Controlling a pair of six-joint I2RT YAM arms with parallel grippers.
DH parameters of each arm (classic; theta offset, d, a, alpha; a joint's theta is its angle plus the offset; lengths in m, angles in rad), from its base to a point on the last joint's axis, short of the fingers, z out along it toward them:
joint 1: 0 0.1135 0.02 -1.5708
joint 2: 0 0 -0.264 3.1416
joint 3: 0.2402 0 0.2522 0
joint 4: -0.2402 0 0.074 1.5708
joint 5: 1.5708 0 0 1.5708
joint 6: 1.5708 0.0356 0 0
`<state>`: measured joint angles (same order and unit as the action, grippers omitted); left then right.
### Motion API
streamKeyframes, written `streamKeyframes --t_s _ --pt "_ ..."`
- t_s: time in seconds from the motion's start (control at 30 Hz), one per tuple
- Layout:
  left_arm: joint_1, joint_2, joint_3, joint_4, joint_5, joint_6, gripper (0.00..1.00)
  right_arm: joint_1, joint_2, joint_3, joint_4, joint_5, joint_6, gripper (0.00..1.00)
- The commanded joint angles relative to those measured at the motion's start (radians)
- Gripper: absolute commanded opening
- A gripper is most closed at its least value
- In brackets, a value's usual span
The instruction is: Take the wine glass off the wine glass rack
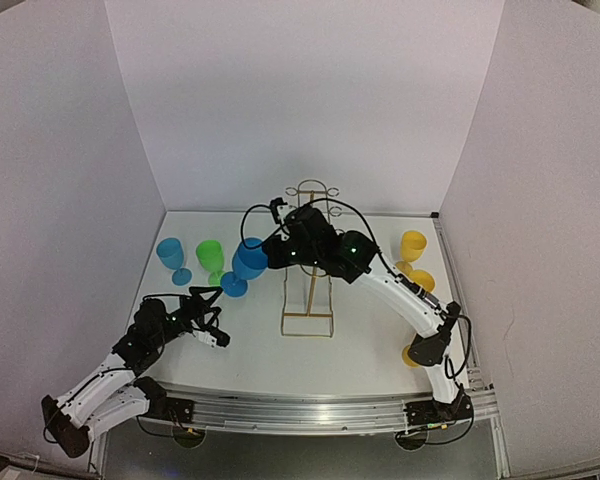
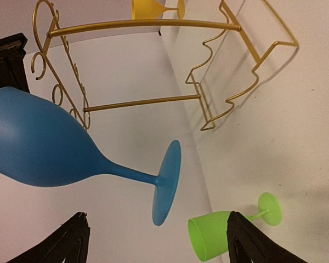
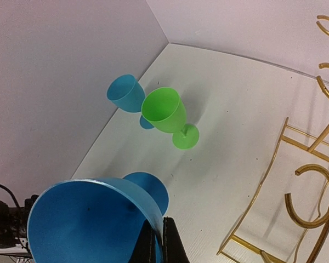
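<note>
Left gripper [image 1: 212, 315]: low over the near left part of the white table [image 1: 370, 340]. Its fingers [image 2: 71, 244] are spread wide with nothing between them.
Light blue glass [image 1: 172, 258]: upright near the table's left back corner.
Green glass [image 1: 211, 258]: upright just right of the light blue one.
Dark blue wine glass [image 1: 248, 258]: off the rack, just to its left, near the green glass. Its bowl is up and its foot down. Whether the foot touches the table is hard to tell from these views.
Right gripper [image 3: 159, 235]: reaches in from the right, its fingers pinched tight on the rim of the dark blue wine glass.
Wine glass rack [image 2: 142, 23]: a thin gold wire frame standing at the middle of the table, with no glass hanging on it. The right arm crosses in front of its upper part.
Yellow glasses [image 1: 413, 245]: grouped along the table's right edge, well apart from the rack.
</note>
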<state>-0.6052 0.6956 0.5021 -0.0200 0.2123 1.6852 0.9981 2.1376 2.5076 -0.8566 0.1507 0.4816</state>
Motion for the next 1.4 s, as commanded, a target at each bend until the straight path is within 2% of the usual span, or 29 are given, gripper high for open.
streamKeyframes --t_s 0.0,0.1,0.2,0.27,0.43,0.53,0.77,1.0,1.07,1.23,1.37 --pt "0.001 -0.062 0.286 -0.502 0.097 -0.439 0.86 0.039 0.003 0.017 0.01 0.157 -0.048 0.0" --pt "0.001 0.068 0.528 -0.648 0.063 -0.892 0.79 0.093 0.036 0.032 0.011 0.304 -0.069 0.0" --pt "0.002 0.25 0.744 -0.753 -0.088 -1.285 0.72 0.132 0.057 0.028 0.012 0.447 -0.085 0.0" --pt "0.001 0.364 0.879 -0.843 -0.086 -1.431 0.71 0.141 0.074 0.026 0.014 0.488 -0.092 0.0" --pt "0.001 0.491 1.011 -0.912 -0.031 -1.698 0.65 0.152 0.122 0.06 0.022 0.482 -0.08 0.0" --pt "-0.001 0.54 1.04 -0.947 -0.059 -1.745 0.62 0.153 0.133 0.059 0.028 0.479 -0.05 0.0" --pt "-0.035 0.59 1.018 -0.942 -0.151 -1.688 0.62 0.163 0.151 0.057 0.054 0.443 -0.036 0.0" --pt "-0.042 0.647 1.07 -0.916 -0.203 -1.694 0.63 0.174 0.174 0.071 0.074 0.417 -0.04 0.0" --pt "-0.042 0.659 1.077 -0.916 -0.219 -1.703 0.6 0.175 0.177 0.075 0.081 0.408 -0.045 0.0" --pt "-0.042 0.698 1.086 -0.941 -0.302 -1.688 0.42 0.177 0.164 0.067 0.094 0.405 -0.049 0.0" --pt "-0.042 0.718 1.11 -0.97 -0.296 -1.687 0.08 0.176 0.154 0.057 0.106 0.406 -0.052 0.0"
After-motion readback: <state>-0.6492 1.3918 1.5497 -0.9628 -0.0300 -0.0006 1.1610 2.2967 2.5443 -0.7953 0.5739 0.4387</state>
